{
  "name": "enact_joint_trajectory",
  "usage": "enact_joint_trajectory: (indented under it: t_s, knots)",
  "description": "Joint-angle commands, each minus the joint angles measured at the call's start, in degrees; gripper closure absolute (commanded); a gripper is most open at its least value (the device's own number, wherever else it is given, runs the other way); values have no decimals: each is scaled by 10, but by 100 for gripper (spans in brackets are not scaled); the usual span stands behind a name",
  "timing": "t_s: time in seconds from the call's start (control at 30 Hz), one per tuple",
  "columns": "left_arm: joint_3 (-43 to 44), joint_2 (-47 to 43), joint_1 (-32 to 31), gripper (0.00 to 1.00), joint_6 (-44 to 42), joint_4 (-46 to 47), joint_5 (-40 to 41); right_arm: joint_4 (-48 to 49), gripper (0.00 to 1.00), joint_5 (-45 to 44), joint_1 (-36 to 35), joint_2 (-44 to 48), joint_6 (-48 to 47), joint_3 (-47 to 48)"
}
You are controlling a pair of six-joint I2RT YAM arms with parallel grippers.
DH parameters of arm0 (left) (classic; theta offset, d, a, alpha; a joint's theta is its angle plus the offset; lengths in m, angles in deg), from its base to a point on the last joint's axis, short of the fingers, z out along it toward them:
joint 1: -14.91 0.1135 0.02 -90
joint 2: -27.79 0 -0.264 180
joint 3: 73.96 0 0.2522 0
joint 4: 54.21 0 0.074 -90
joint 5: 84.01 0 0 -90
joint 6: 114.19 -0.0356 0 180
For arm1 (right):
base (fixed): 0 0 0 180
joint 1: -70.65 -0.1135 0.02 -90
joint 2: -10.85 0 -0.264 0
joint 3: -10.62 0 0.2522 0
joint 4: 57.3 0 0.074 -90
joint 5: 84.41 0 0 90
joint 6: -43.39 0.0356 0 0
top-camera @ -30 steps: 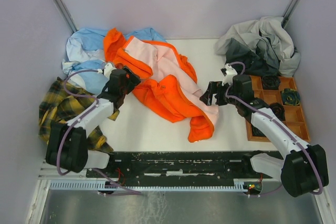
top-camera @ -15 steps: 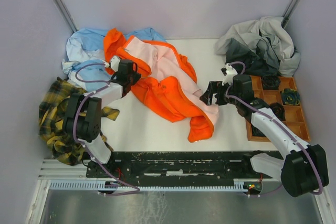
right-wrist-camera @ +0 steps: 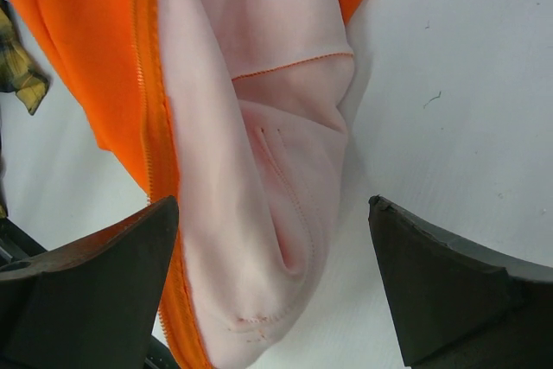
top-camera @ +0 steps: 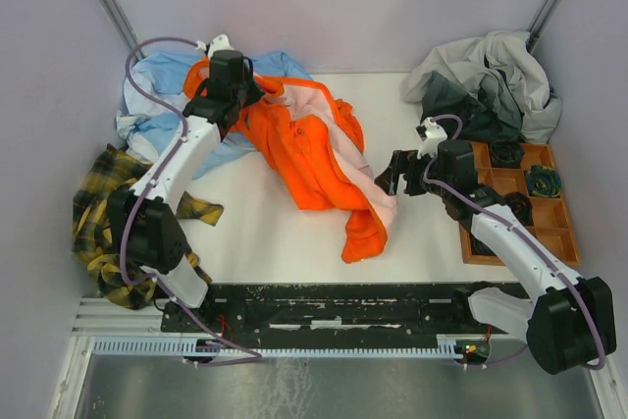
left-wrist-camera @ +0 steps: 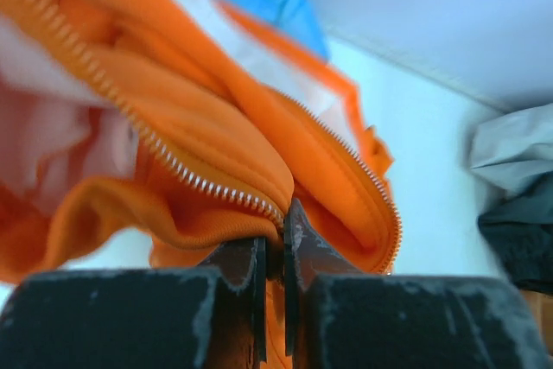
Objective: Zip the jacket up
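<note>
The left fingers (left-wrist-camera: pixel 304 257) are clenched on the orange jacket (top-camera: pixel 304 144), pinching its front edge right where the zipper (left-wrist-camera: pixel 199 181) teeth run, up by the far left corner of the desk (top-camera: pixel 265 233). The right fingers (right-wrist-camera: pixel 104 274) are spread wide with nothing in them, poised over the pink lining (right-wrist-camera: pixel 259 127) at the jacket's lower end. To my eye the job now is straightening it out: the left should draw its end taut without letting the teeth slip, while the right closes on the hem so both zipper halves lie side by side. The jacket sprawls open, its long axis diagonal, hood end toward the far left corner, hem toward the middle of the near edge
</note>
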Motion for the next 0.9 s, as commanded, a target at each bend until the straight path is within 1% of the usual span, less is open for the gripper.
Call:
enact_joint_trajectory:
  t_s: [0.0,0.1,0.17,0.23,0.43,0.57,0.77,0.87]
  knots:
    - [177,-38,-26,97,-136,-102,-17,25,1,-19,-3,21,-3,0]
    - [275,-18,-59,97,-180,-184,-28,23,1,-30,-2,31,-3,-3]
    - [319,-13,-92,97,-209,-212,-19,22,1,-40,-3,39,-3,-5]
    - [344,-13,-126,97,-234,-229,-6,19,1,-49,-2,46,-3,-6]
    - [384,-22,-242,97,-301,-266,17,15,1,-91,-3,75,-4,-16]
    - [408,-29,-314,97,-335,-284,8,17,1,-119,-2,96,-3,-24]
    - [430,-44,-394,97,-357,-285,-30,31,1,-137,-2,118,-1,-40]
    - [432,-43,-421,97,-366,-291,-31,34,1,-140,-3,122,-3,-43]
